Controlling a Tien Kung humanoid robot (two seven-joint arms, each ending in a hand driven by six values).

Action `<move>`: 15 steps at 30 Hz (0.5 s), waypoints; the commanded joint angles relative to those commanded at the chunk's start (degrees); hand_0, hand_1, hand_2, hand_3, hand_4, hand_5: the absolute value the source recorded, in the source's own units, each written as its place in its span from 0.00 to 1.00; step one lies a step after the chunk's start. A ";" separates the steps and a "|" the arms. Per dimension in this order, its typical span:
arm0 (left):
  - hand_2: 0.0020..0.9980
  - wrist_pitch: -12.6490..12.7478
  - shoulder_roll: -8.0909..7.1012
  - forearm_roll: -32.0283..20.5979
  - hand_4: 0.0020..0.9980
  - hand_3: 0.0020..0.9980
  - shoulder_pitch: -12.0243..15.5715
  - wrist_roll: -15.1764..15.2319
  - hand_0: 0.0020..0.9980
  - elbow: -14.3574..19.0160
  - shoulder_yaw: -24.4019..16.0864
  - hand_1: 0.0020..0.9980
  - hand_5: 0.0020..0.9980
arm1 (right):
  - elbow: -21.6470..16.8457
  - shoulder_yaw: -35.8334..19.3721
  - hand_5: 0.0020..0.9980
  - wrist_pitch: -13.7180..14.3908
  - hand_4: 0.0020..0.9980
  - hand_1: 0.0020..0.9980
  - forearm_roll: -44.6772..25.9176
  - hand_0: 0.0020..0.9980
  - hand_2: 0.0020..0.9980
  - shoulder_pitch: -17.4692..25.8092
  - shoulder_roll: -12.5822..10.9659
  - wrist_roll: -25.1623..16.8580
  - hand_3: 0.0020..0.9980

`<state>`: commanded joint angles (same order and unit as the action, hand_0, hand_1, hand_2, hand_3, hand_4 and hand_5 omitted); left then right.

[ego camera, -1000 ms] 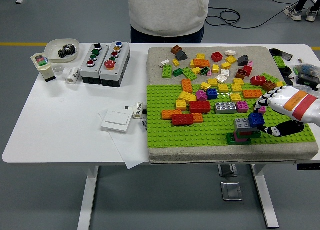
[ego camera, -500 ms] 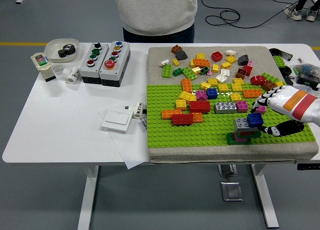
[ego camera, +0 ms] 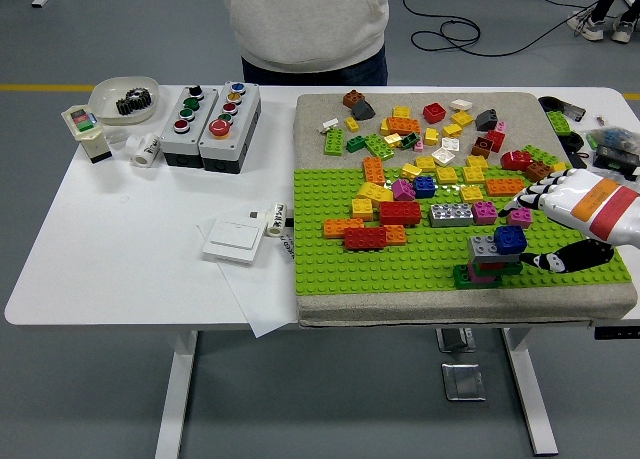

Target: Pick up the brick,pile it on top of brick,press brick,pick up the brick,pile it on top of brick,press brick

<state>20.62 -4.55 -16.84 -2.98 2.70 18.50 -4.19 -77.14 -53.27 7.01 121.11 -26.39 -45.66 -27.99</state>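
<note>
A small stack stands on the green baseplate (ego camera: 400,269) at the front right: a green brick (ego camera: 470,276) at the bottom, a pink layer, a grey brick (ego camera: 483,245), and a blue brick (ego camera: 511,239) on top. My right hand (ego camera: 537,229) reaches in from the right edge, just right of the stack. Its fingers (ego camera: 540,191) are spread above and its thumb (ego camera: 556,261) lies low; they hold nothing and do not touch the blue brick. The left arm is out of view.
Many loose bricks lie on the grey mat (ego camera: 320,114) behind the baseplate; a red brick (ego camera: 400,213), a grey brick (ego camera: 451,214) and a pink brick (ego camera: 520,217) sit on the plate. Button boxes (ego camera: 210,124), a bowl (ego camera: 123,97) and a white switch (ego camera: 233,240) are at left. A person (ego camera: 300,24) stands at the far side.
My right hand has drawn back to the right, away from the blue brick, uncovering the pink brick behind it. The person has shifted slightly left.
</note>
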 joint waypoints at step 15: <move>0.69 0.07 -0.11 0.99 0.57 0.55 0.39 -0.30 0.62 -0.05 -0.44 0.72 0.61 | -7.12 -9.25 0.43 2.83 0.77 0.73 -8.37 0.73 0.78 9.95 0.24 0.06 0.74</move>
<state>20.69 -4.66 -15.85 -2.59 2.40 18.45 -4.63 -84.26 -62.52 9.83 112.74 -16.44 -45.43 -27.93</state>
